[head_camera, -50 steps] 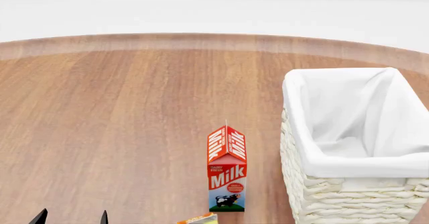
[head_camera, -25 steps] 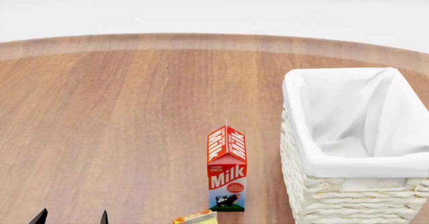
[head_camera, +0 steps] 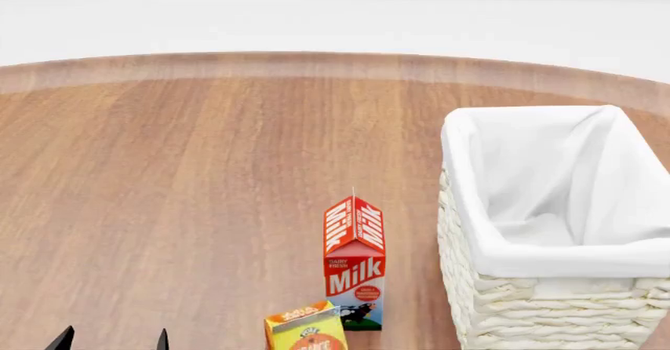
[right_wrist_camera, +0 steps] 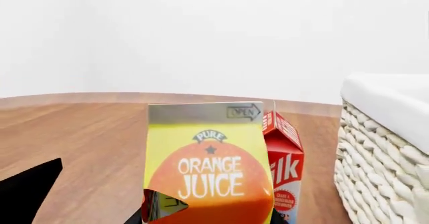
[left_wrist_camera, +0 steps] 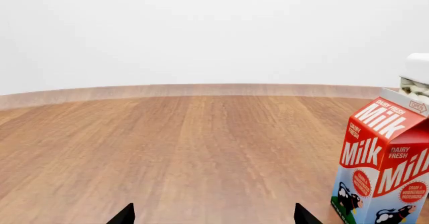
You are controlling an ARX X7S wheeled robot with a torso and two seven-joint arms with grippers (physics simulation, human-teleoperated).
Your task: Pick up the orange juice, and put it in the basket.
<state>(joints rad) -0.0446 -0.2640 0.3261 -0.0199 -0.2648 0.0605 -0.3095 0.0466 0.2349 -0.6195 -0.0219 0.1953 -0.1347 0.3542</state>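
**Orange juice carton held at the near table edge, beside the milk**

From the head view, only the top of the juice (head_camera: 306,330) shows, at the bottom edge of the picture. It is upright, long axis vertical, its gable tilted slightly. The milk (head_camera: 354,265) stands just behind it and a little to the right. The basket (head_camera: 473,232) sits to the right of the milk, on the wooden table (head_camera: 188,193), its white lining visible inside.

The right wrist view shows what the head view cuts off: the juice (right_wrist_camera: 209,169) close to the camera, its printed front facing the lens with "ORANGE JUICE" on an orange circle. The milk (right_wrist_camera: 284,163) is partly hidden behind it, and the basket wall (right_wrist_camera: 379,158) stands beyond. The dark fingertips (right_wrist_camera: 30,189) of the right gripper show at both lower sides of the carton, against it. The gripper holds the carton.

The left wrist view shows no juice, only the milk (left_wrist_camera: 382,163) and a corner of the basket (left_wrist_camera: 417,81). The left gripper (left_wrist_camera: 211,216) shows two dark fingertips spread wide apart, holding nothing.
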